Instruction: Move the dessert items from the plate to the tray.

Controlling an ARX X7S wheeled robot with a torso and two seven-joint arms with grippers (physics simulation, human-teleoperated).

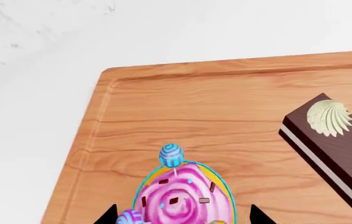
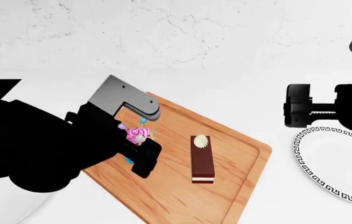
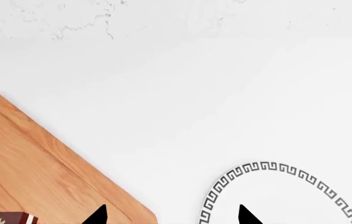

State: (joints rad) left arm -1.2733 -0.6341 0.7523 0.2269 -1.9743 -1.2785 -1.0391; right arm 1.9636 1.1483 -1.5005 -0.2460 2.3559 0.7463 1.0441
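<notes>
We have the left tool down over the tray, its two dark tips standing on either side of the cupcake; whether they are pressing on the wrapper or already a shade apart from it we cannot tell, since only the tip ends show. The chocolate slice lies flat on the tray, well clear of this tool toward the robot's right. We judge the step in hand to be setting the cupcake down, so we would want its base resting on the wood before spreading the tips evenly, then lift straight up so the lollipop topper is not snagged and the cake not tipped. The right tool hangs with its tips apart and nothing between them, just over the far left rim of the patterned plate on the white table. The left wrist view alone shows the cupcake framed by the tips; in the head view the dark arm hides most of it, yet that view shows tray, slice and plate together.
</notes>
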